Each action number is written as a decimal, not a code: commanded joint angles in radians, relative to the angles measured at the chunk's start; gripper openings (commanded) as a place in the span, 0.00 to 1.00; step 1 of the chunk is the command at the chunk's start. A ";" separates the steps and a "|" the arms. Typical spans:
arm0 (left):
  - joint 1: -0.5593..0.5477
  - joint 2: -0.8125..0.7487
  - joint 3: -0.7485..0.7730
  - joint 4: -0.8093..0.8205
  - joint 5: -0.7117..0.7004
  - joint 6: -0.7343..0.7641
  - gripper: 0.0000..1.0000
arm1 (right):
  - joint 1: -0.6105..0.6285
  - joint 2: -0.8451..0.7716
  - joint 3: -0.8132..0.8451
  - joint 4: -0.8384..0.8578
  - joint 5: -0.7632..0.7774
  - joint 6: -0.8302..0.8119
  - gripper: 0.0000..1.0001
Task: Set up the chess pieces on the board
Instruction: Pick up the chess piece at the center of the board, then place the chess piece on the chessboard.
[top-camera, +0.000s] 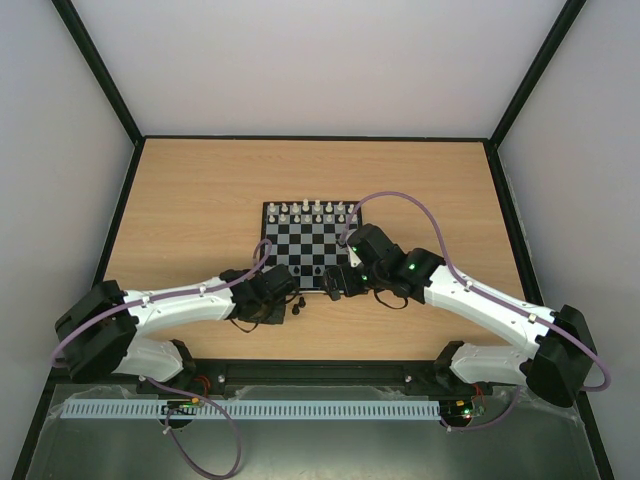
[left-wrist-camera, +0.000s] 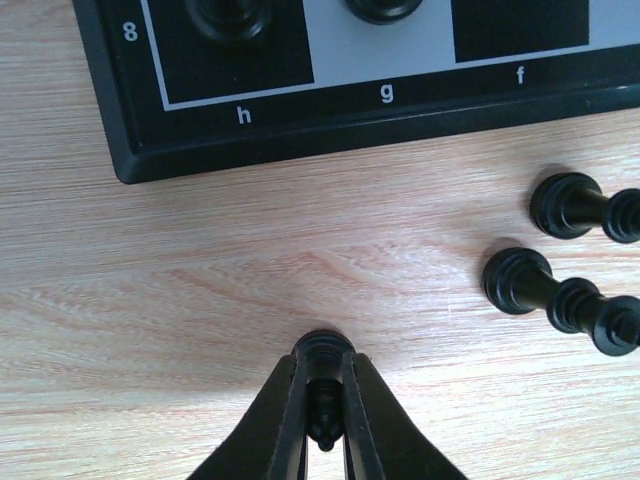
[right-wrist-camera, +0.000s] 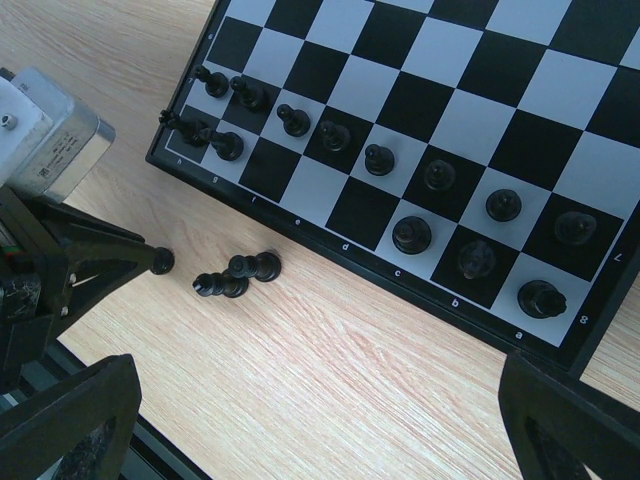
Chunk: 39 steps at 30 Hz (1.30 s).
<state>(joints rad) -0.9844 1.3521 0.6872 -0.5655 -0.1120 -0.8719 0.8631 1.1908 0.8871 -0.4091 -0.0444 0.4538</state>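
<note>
The board (top-camera: 313, 248) lies mid-table, white chess pieces (top-camera: 312, 210) along its far row and black chess pieces (right-wrist-camera: 380, 158) on its near rows. My left gripper (left-wrist-camera: 322, 358) is shut on a small black piece (left-wrist-camera: 323, 415) that rests on the wood just off the board's h-8 corner (left-wrist-camera: 130, 150). Two more black pieces (left-wrist-camera: 560, 295) (left-wrist-camera: 575, 205) stand upright to its right. My right gripper (right-wrist-camera: 320, 430) hangs open over the wood beside the board's near edge, nothing between its fingers (right-wrist-camera: 75, 420). From above, the left gripper (top-camera: 288, 300) and the right gripper (top-camera: 333, 283) sit close together.
The two standing pieces (right-wrist-camera: 240, 272) are between both grippers, a short way from the board's border (right-wrist-camera: 330, 240). The left arm's wrist body (right-wrist-camera: 45, 150) stands close to the board's corner. A purple cable (top-camera: 400, 197) arcs over the board's right side.
</note>
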 joint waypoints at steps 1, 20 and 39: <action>-0.010 0.013 0.011 -0.032 -0.004 0.000 0.07 | -0.004 -0.025 -0.013 -0.021 0.008 0.003 0.99; 0.094 0.196 0.345 -0.111 -0.043 0.255 0.08 | -0.004 -0.067 -0.015 -0.025 0.021 0.005 0.99; 0.129 0.322 0.405 -0.043 0.008 0.323 0.08 | -0.004 -0.065 -0.020 -0.023 0.030 0.006 0.99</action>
<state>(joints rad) -0.8688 1.6516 1.0672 -0.6136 -0.1139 -0.5709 0.8631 1.1404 0.8764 -0.4091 -0.0231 0.4553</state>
